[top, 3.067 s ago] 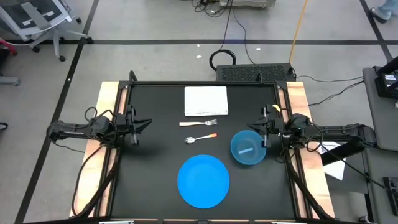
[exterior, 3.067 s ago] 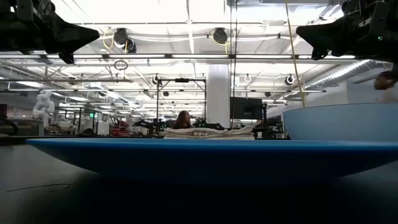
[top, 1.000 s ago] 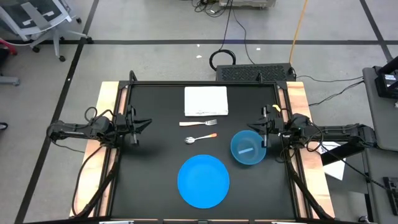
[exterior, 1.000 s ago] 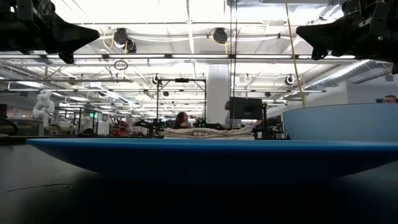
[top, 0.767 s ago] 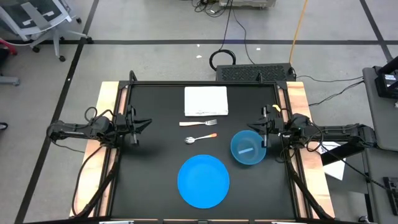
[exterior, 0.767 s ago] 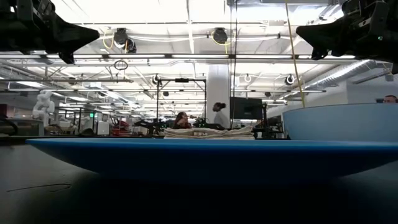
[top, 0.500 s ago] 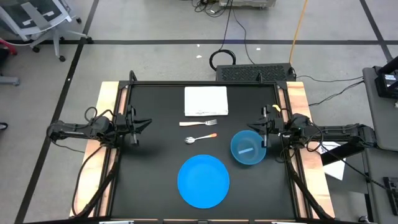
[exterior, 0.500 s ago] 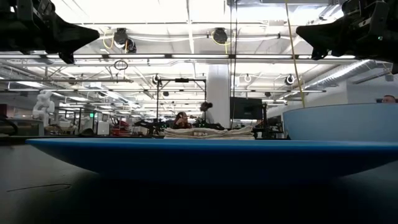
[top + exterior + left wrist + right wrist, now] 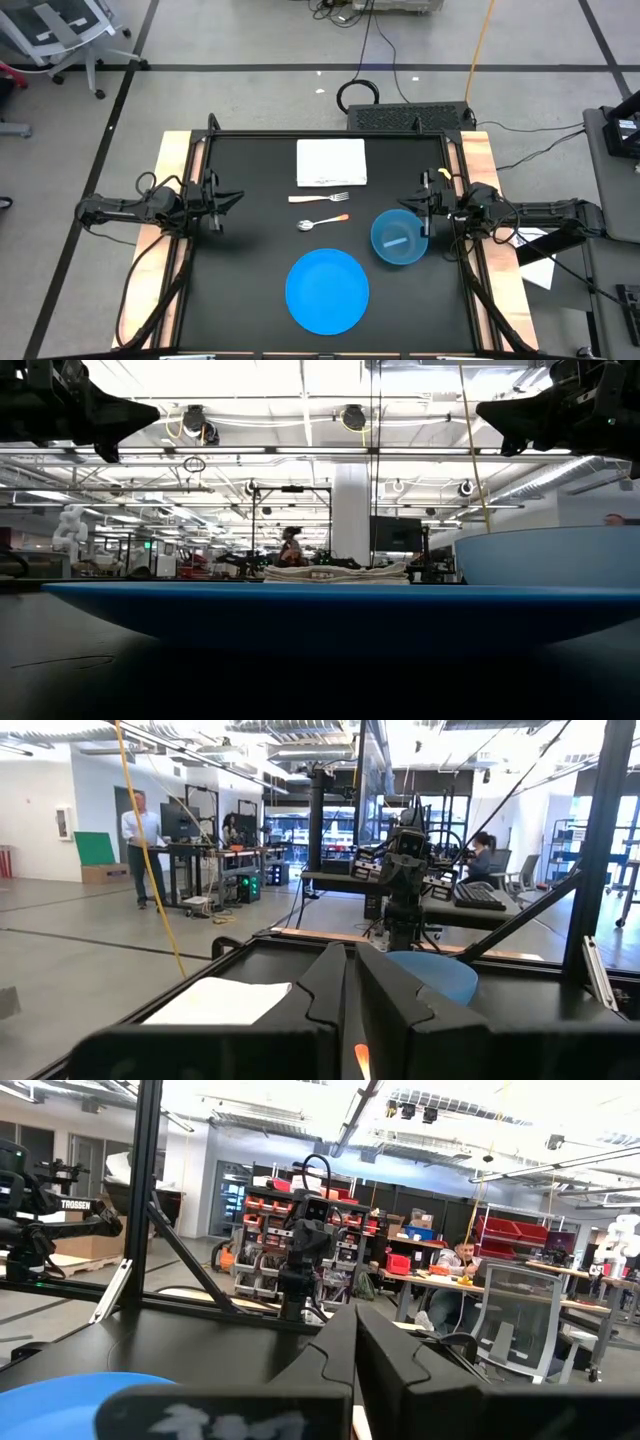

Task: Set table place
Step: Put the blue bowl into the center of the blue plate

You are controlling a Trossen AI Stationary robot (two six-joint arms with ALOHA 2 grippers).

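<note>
Nearest the front edge of the table (image 9: 250, 300) lies the plate (image 9: 327, 291), flat and on its own. Just behind it to the right sits the bowl (image 9: 399, 237), upright, and it is right beside the right gripper (image 9: 422, 213), which hangs at the table's right side with its fingers pressed together and nothing in them. Farther back, near the middle, the spoon (image 9: 322, 222) and then the fork (image 9: 320, 197) lie side by side, both with their long axes running left to right across the table, between the two arms. Behind the fork is a folded white cloth (image 9: 331, 162). The left gripper (image 9: 228, 199) waits at the left edge, closed too as far as I can make out, and empty. I'd judge the right arm best placed for the bowl; the cutlery is about as near either arm.
</note>
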